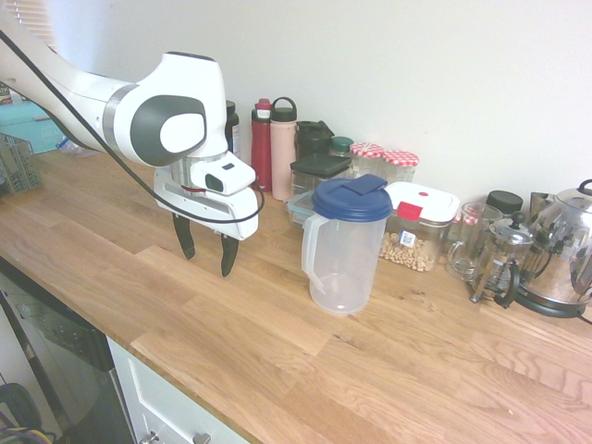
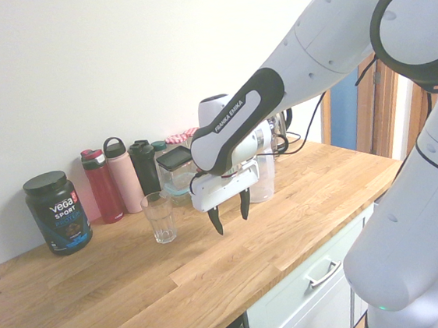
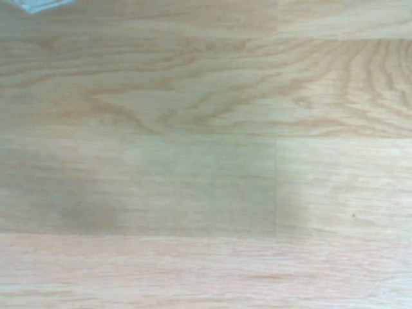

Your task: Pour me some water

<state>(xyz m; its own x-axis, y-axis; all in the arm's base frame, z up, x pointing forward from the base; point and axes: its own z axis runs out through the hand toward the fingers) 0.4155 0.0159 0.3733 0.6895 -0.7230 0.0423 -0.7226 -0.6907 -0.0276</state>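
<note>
Item: gripper (image 1: 206, 252), fingers spread, empty, pointing down over bare worktop (image 1: 277, 361).
Pitcher (image 1: 344, 245): clear w/ blue lid, looks nearly empty; gripper hangs apart on its handle side.
Glass (image 2: 159, 217): beyond gripper from pitcher.
Step, prob.: approach handle. Advice: come in level, clamp handle squarely, lift w/o tilt.

Worktop (image 1: 277, 351): oiled wood planks, visible grain, low satin sheen. Pitcher (image 1: 340, 264): translucent, slightly cloudy plastic with a matt blue plastic lid (image 1: 351, 197). Tumbler (image 2: 159, 216): clear ribbed glass. Kettle (image 1: 566, 245), far right: polished, mirror-bright metal. Arm (image 2: 331, 35): glossy white plastic shell; gripper (image 1: 205, 249) fingers matt black.
</note>
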